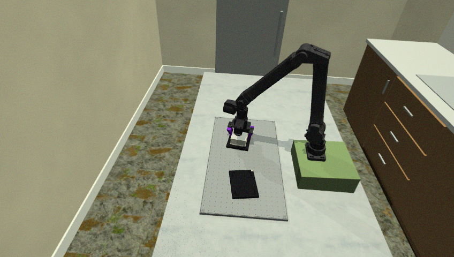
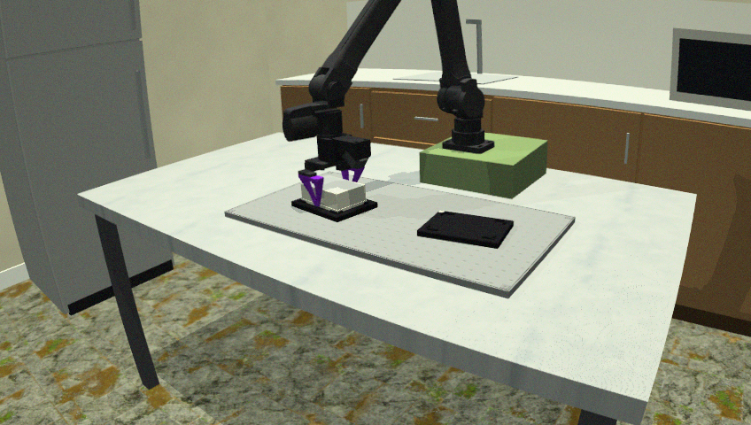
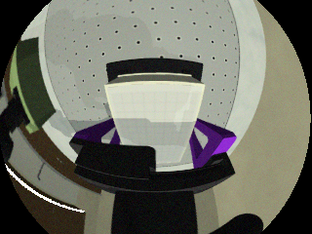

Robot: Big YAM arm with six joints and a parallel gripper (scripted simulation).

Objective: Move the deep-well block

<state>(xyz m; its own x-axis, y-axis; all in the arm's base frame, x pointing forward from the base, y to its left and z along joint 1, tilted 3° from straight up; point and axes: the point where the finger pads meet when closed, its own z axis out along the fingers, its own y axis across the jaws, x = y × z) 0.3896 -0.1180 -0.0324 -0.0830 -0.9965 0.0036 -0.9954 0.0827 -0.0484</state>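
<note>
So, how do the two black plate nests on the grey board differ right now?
The nest under the gripper carries the pale deep-well block; the other nest carries nothing, so its flat top shows. The open gripper has a purple finger on each side of the block over the loaded nest; nothing hangs over the bare nest. In the top view the loaded nest lies farther from the camera than the bare nest. Both are flat black rectangles on the perforated board.

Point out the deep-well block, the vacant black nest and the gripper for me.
deep-well block (image 2: pixel 344 197), exterior view, its pale side wall.
vacant black nest (image 1: pixel 243 183), top view, middle of its flat plate.
gripper (image 2: pixel 334 185), exterior view, midway between the purple fingertips, open astride the block.
</note>
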